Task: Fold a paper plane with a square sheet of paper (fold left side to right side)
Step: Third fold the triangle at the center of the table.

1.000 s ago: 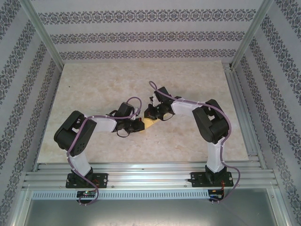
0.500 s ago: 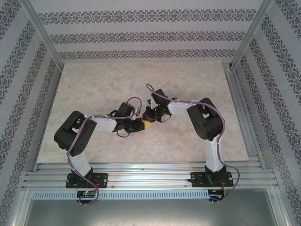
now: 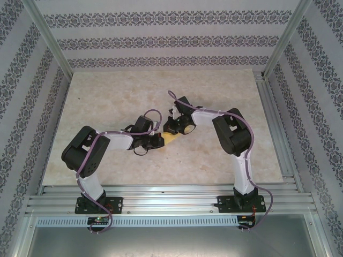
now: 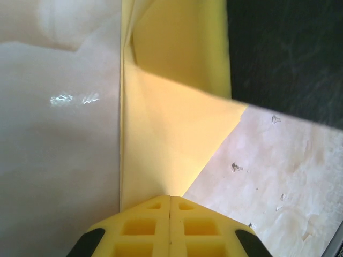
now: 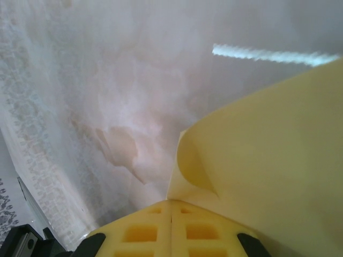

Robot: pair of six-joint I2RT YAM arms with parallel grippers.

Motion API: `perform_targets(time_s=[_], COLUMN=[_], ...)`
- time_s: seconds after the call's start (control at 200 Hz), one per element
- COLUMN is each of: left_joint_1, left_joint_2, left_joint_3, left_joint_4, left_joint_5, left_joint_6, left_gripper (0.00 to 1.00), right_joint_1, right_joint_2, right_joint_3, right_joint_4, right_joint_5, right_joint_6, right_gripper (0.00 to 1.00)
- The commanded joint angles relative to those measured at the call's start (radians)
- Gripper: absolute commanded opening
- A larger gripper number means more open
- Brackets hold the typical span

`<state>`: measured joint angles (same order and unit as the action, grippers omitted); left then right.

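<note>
The left gripper (image 4: 170, 201) is fully closed at mid-table, its tips resting on the creased yellow sheet of paper (image 4: 171, 134). Just to its right, the right gripper (image 5: 171, 203) is also closed, pinching the sheet's lifted, curling edge.

Left arm (image 3: 96, 155) and right arm (image 3: 236, 140), same build: chunky black joint housings, white links between. A lilac cable (image 3: 153, 113) runs along each. Black base plates (image 3: 99, 204), small red parts on top. Fingers (image 4: 140, 229) yellow, moulded with rows of square pockets, black rounded corners at the outer sides.
</note>
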<state>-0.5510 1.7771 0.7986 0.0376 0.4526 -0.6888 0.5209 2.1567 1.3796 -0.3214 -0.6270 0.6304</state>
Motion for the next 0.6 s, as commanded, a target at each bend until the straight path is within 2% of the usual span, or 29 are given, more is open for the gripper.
perform_targets(time_s=[0.0, 0.305, 0.595], left_joint_1=[-0.009, -0.009, -0.009], left_joint_2=[0.034, 0.029, 0.021], left_joint_3=[-0.036, -0.039, -0.033], left_joint_4=[-0.131, -0.131, -0.138], left_joint_5=[-0.045, -0.046, -0.049], left_joint_6=[0.017, 0.015, 0.017], left_gripper=[0.03, 0.02, 0.03], right_joint_1=[-0.056, -0.082, -0.052], right_joint_2=[0.04, -0.012, -0.257], right_joint_3=[0.023, 0.024, -0.154], right_joint_4=[0.053, 0.066, 0.051], right_joint_5=[0.116, 0.139, 0.148], right_joint_6=[-0.012, -0.006, -0.026], right_gripper=[0.02, 0.02, 0.02])
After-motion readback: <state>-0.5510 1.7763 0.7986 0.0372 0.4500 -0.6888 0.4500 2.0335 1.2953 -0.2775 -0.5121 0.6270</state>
